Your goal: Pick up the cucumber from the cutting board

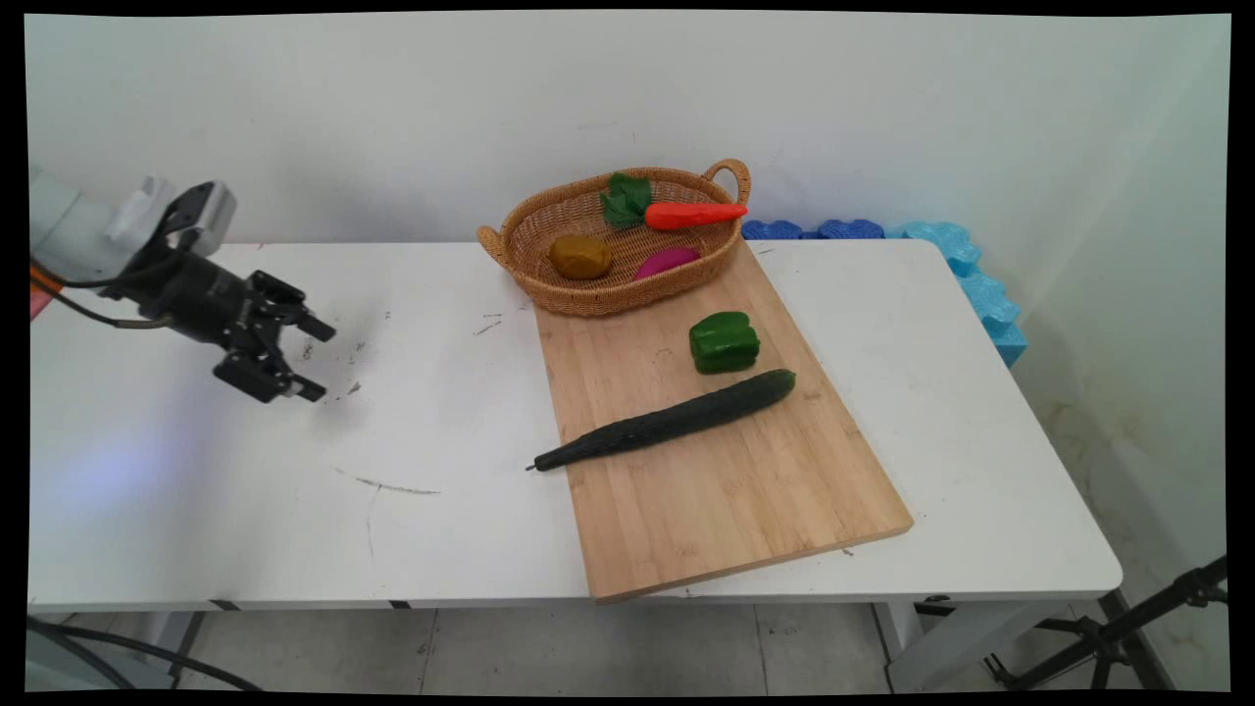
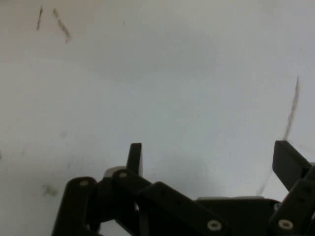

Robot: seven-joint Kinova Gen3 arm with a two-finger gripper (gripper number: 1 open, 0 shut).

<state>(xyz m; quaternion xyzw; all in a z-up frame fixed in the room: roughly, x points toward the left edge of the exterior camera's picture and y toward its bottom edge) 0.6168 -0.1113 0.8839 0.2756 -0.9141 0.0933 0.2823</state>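
From my remote station I see the gripper (image 1: 316, 359) hanging over the left part of the white table (image 1: 245, 490), its two fingers (image 1: 316, 327) spread apart with nothing between them. It points mostly downward, tilted toward the right, above a patch of tabletop that carries a few dark scuff marks (image 1: 387, 483). In the hand view the gripper (image 2: 209, 157) shows the same spread, one finger at the left, the other at the right edge, and only bare white table surface (image 2: 162, 73) with thin dark streaks lies beyond them. The nearest object is the cucumber (image 1: 667, 421), well apart from the gripper to its right. It lies diagonally on the wooden cutting board (image 1: 745, 490), its thin stem end overhanging the board's left edge. Just beyond it on the board sits a green bell pepper (image 1: 724, 342), close to the cucumber's thick end. A wicker basket (image 1: 520, 230) rests at the board's far end, partly on the board. It holds a carrot (image 1: 691, 215) with green leaves propped on its far rim, a brown potato (image 1: 580, 257) and a magenta item (image 1: 667, 262) that I cannot identify. Blue foam pieces (image 1: 966, 270) lie along the wall at the table's far right corner.
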